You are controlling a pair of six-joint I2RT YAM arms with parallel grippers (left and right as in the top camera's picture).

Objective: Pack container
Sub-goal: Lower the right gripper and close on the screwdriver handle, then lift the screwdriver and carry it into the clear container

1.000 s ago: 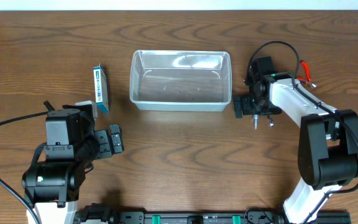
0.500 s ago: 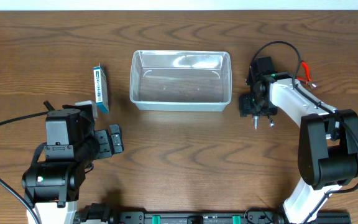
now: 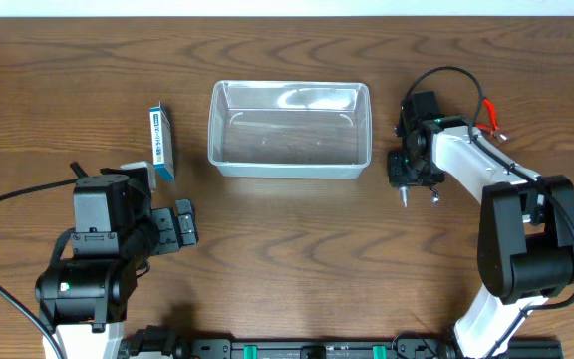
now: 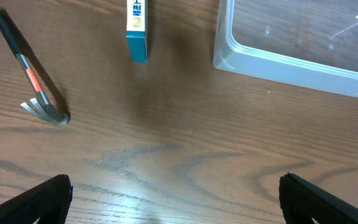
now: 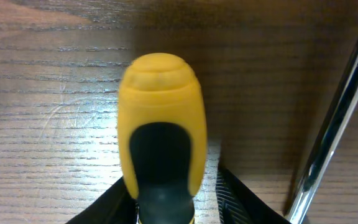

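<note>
Nearest me, low in the left of the overhead view, the left gripper (image 3: 181,224) hangs over the wooden table (image 3: 297,269) with its jaws spread wide and nothing between them. Its wrist camera looks past the two dark fingertips (image 4: 45,196) at bare wood. Up in that view's left corner lies a small hammer (image 4: 35,81) with a black handle and a red band. A little farther back, left of centre, lies the blue-and-white box (image 3: 162,143).

The container (image 3: 287,168) sits at the upper middle of the table, clear and low-walled, with nothing I can make out inside it. The box is just off its left side and apart from it.

The right gripper (image 3: 404,172) is down near the container's right end wall, not touching it. From its wrist camera a yellow-and-black tool handle (image 5: 161,124) stands between the fingers (image 5: 232,196), which sit close on either side. Whether they already pinch it I cannot tell. A shiny metal shaft (image 5: 331,137) runs slantwise just right of the handle. Farther right, a red-handled tool (image 3: 487,113) pokes out beyond the arm.
</note>
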